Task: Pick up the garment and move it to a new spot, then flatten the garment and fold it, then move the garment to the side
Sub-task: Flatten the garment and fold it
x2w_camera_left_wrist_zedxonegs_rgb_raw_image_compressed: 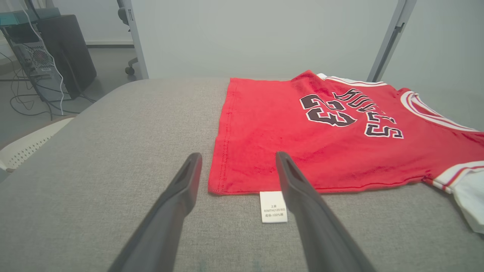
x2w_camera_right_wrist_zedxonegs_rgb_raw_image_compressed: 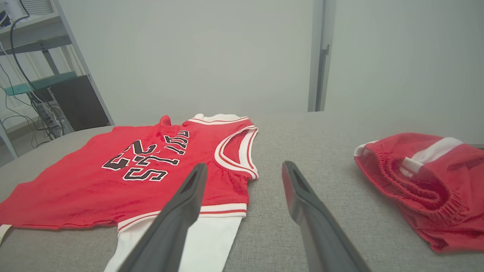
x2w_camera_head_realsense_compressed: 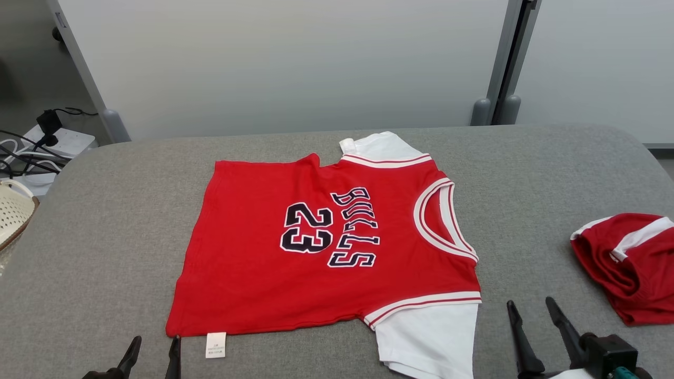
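The garment (x2w_camera_head_realsense_compressed: 316, 242) is a red jersey with white sleeves and "BULLS 23" lettering, lying spread flat on the grey padded table (x2w_camera_head_realsense_compressed: 105, 210), neck toward the right. Its white label (x2w_camera_head_realsense_compressed: 216, 345) sticks out at the near left hem. My left gripper (x2w_camera_head_realsense_compressed: 157, 341) stands open just short of that hem corner; in the left wrist view the left gripper (x2w_camera_left_wrist_zedxonegs_rgb_raw_image_compressed: 238, 155) frames the corner of the garment (x2w_camera_left_wrist_zedxonegs_rgb_raw_image_compressed: 321, 124) and the label (x2w_camera_left_wrist_zedxonegs_rgb_raw_image_compressed: 273, 206). My right gripper (x2w_camera_head_realsense_compressed: 529, 303) is open beside the near white sleeve, touching nothing. In the right wrist view the right gripper (x2w_camera_right_wrist_zedxonegs_rgb_raw_image_compressed: 244, 165) points past the garment's (x2w_camera_right_wrist_zedxonegs_rgb_raw_image_compressed: 113, 170) collar.
Crumpled red shorts (x2w_camera_head_realsense_compressed: 626, 263) with white trim lie at the table's right edge, right of my right gripper, and show as shorts (x2w_camera_right_wrist_zedxonegs_rgb_raw_image_compressed: 423, 173) in the right wrist view. A cream basket (x2w_camera_head_realsense_compressed: 13, 210) and a power strip with cables (x2w_camera_head_realsense_compressed: 58, 142) sit off the left edge. Grey partition walls stand behind.
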Motion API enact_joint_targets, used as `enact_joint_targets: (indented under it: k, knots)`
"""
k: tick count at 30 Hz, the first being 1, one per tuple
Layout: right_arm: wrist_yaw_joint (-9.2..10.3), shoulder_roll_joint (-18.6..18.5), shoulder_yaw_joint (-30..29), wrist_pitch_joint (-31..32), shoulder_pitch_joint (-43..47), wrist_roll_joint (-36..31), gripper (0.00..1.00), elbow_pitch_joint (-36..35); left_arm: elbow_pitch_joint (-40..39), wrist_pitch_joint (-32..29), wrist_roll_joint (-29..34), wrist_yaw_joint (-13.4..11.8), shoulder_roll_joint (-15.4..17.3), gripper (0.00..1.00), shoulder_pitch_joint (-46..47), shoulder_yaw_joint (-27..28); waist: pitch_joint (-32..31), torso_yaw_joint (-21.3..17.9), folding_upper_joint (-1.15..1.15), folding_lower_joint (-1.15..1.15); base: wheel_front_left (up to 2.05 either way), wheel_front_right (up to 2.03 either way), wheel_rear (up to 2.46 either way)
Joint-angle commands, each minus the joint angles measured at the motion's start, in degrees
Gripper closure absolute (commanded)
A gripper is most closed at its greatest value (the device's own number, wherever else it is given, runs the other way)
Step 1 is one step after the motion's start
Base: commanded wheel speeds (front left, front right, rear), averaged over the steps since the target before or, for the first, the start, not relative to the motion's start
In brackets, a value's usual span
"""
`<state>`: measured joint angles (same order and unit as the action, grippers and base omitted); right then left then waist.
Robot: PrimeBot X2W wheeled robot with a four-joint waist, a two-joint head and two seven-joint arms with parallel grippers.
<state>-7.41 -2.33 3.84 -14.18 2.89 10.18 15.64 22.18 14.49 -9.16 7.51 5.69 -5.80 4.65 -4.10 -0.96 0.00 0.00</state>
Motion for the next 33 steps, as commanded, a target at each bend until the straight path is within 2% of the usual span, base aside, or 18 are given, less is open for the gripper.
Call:
enact_joint_targets:
  k: [1,12,17,28,33]
  knots:
    - [-0.08,-0.5,2.1,-0.8,-1.8,0.6,0.00,0.6,-1.1,0.5,0.3,0.0,1.0,0.00,1.4,1.3,0.1,0.0,0.00,0.00,0.00,0.00,0.00]
    - [-0.08,-0.5,7.9,0.3,-4.3,4.4,0.00,12.3,7.2,0.5,-2.4,0.0,2.1,0.00,2.3,-2.1,1.3,0.1,0.00,0.00,0.00,0.00,0.00]
    - [-0.08,-0.5,11.6,3.6,-5.2,7.3,0.00,16.7,10.4,0.5,-3.2,0.0,2.9,0.00,3.1,-3.8,2.0,0.3,0.00,0.00,0.00,0.00,0.00]
    - [-0.08,-0.5,16.9,5.9,-6.4,12.4,0.00,22.1,12.3,0.5,-4.7,0.0,4.0,0.00,4.4,-6.2,3.1,1.1,0.00,0.00,0.00,0.00,0.00]
    - [-0.08,-0.5,17.5,3.9,-7.1,14.2,0.00,23.1,12.1,0.5,-4.9,0.0,4.1,0.00,4.6,-6.8,3.2,1.4,0.00,0.00,0.00,0.00,0.00]
